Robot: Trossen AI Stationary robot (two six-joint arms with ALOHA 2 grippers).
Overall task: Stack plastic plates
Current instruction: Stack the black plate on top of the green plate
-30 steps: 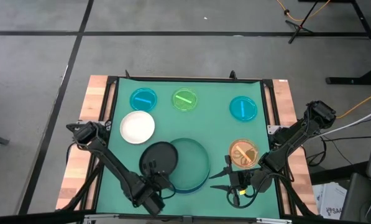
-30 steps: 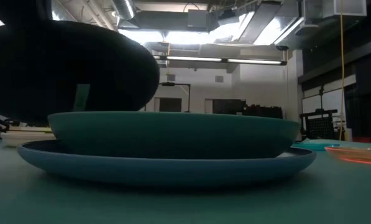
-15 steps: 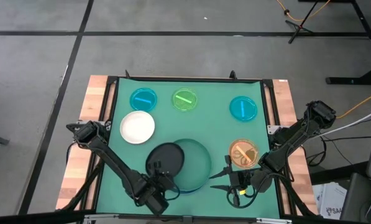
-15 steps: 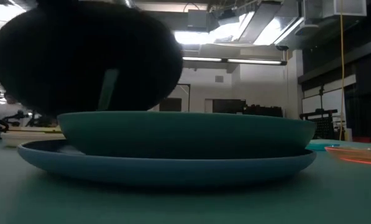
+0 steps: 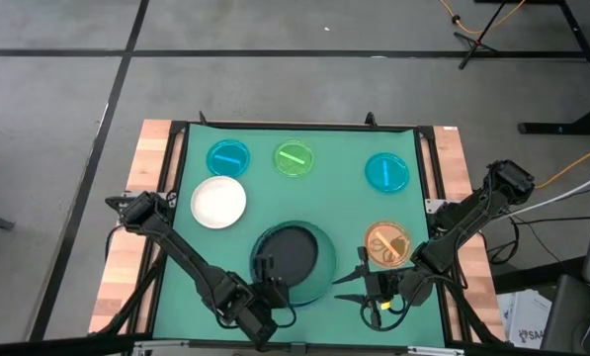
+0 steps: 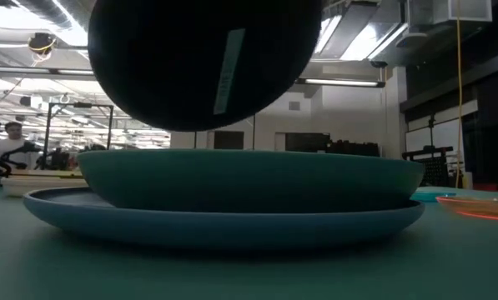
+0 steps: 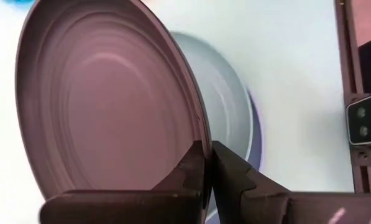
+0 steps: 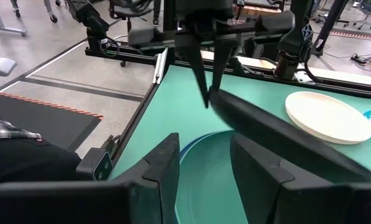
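The green mat (image 5: 186, 287) is carrying every plate but the black one. At its 6 o'clock edge the large light-blue plate (image 6: 223, 218) is lying with the teal-green plate (image 5: 321, 259) nested on it. The black plate (image 5: 291, 253) is hanging tilted above that pair, clear of the teal rim in the low view. The left gripper (image 5: 271, 295) is pinching the black plate's near rim, fingers (image 7: 225, 171) pressed together on the edge, so the plate is reaching toward 12 o'clock from the gripper. The white plate (image 5: 218, 202) is lying at 10 o'clock of the stack. The small ones are sitting apart: one blue plate (image 5: 227, 157) at 11 o'clock, the green plate (image 5: 294, 158) at 12, the other blue plate (image 5: 385, 171) at 1, the orange plate (image 5: 386, 243) at 3. The right gripper (image 5: 349, 278) is waiting with fingers spread, just at 7 o'clock of the orange plate.
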